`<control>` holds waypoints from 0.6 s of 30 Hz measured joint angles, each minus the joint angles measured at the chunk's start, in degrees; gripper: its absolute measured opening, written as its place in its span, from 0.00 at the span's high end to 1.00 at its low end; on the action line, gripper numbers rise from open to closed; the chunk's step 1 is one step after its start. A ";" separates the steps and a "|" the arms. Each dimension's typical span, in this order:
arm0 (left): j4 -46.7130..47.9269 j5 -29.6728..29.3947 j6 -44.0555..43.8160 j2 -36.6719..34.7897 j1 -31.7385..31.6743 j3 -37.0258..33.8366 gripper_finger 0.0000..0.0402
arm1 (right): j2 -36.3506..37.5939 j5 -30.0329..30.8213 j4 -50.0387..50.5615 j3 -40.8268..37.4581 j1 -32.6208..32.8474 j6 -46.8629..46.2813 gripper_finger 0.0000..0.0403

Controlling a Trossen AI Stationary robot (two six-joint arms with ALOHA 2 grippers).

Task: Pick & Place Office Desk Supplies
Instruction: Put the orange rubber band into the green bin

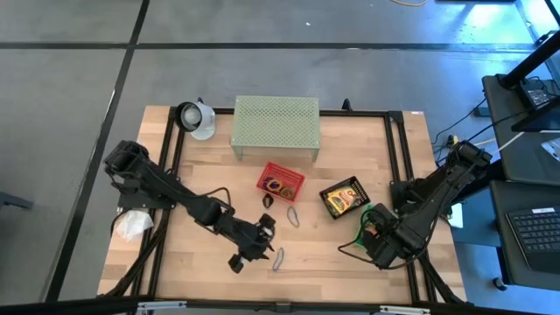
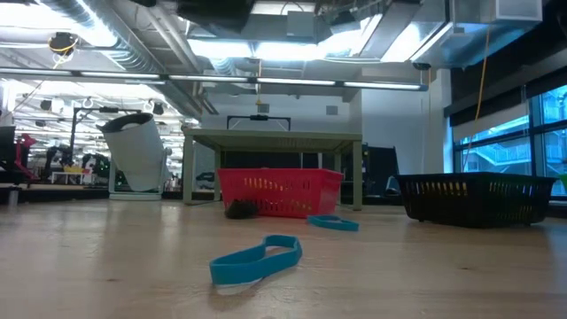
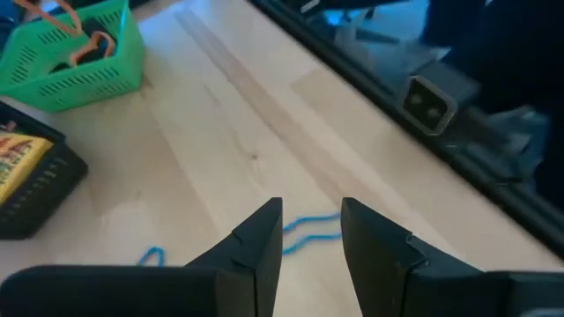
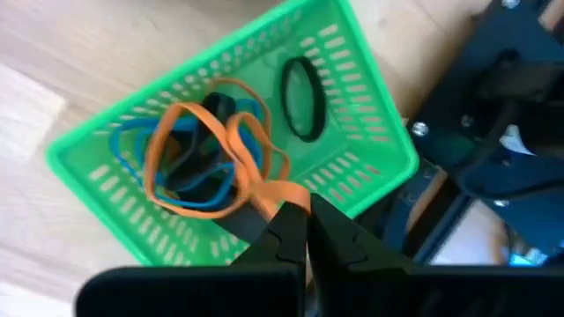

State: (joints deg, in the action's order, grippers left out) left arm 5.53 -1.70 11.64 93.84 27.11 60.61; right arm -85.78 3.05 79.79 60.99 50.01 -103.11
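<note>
While several bands already lie in the green basket (image 4: 370, 167) at four o'clock, where my right gripper (image 4: 306, 231) pinches an orange band (image 4: 264, 189), my left gripper (image 3: 310, 231) hangs parted above a blue loop (image 3: 304, 236) on the table (image 1: 201, 162) at six o'clock, unpicked.

Blue loop (image 2: 257, 260): flat on the bare table, lower centre of the high view, pinched into a narrow figure.

Second loop (image 1: 293, 215): greyish, flat on the wood, centre of the high view, just below the red basket (image 1: 281, 180).

Red basket holds dark and orange loops, tangled.

Black basket (image 1: 344, 196), right of centre: a yellow-and-green box lies inside.

Green basket (image 4: 256, 132), lower right of the high view: orange loop (image 4: 216, 145) draped over blue ones, a black loop (image 4: 302, 99) apart near one wall.
</note>
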 joint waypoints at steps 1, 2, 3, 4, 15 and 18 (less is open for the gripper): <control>0.78 -0.54 0.74 1.03 -0.03 1.08 0.72 | -0.02 0.28 -0.66 -0.04 -0.19 0.00 1.00; 2.00 -0.80 1.35 2.06 -0.13 2.11 0.72 | -0.02 0.72 -0.94 -0.04 -0.39 0.02 1.00; 2.94 -0.98 1.95 3.19 -0.30 3.27 0.72 | 0.00 1.23 -0.99 -0.04 -0.60 0.02 1.00; 3.78 -1.18 2.44 4.42 -0.49 4.42 0.72 | -0.01 1.82 -1.15 -0.04 -0.86 0.03 1.00; 19.90 1.23 12.20 16.69 -1.36 17.34 0.72 | 0.00 2.53 -2.26 -0.04 -4.11 5.91 0.99; 20.10 4.46 14.68 17.77 -1.40 18.62 0.72 | 0.00 2.57 -2.52 -0.04 -4.37 7.57 0.97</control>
State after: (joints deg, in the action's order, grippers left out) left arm 25.63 2.76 26.33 111.61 25.71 79.23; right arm -85.78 5.62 77.28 60.95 45.64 -95.54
